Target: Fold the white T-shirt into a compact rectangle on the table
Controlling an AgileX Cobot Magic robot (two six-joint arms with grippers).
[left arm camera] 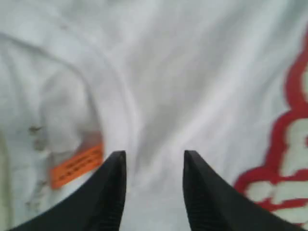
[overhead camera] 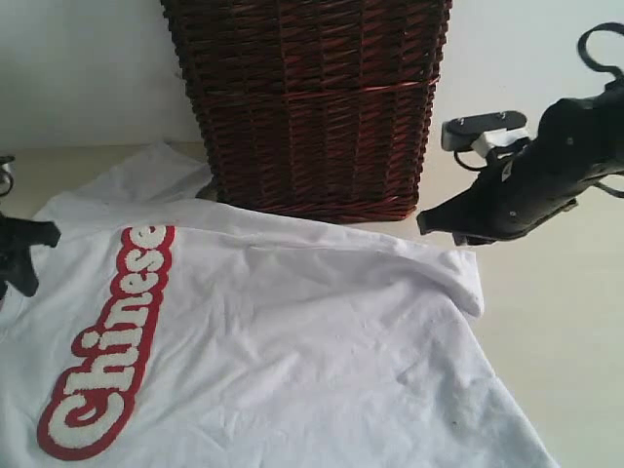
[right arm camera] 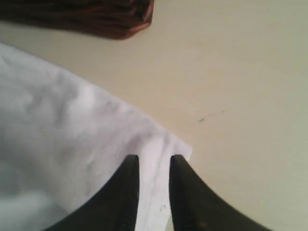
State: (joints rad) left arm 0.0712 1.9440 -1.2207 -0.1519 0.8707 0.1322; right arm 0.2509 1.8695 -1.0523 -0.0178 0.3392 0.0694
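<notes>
Beige table under white T-shirt, wicker basket behind, contents hidden; left jaws partly apart, right jaws narrowly apart.

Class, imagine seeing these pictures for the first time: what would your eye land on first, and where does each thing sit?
The red-outlined "Chinese" lettering jumps out, running across the left part of the white T-shirt spread on the table. Behind the shirt stands a dark woven basket. The right claw hangs over a corner of the shirt near that basket.
</notes>
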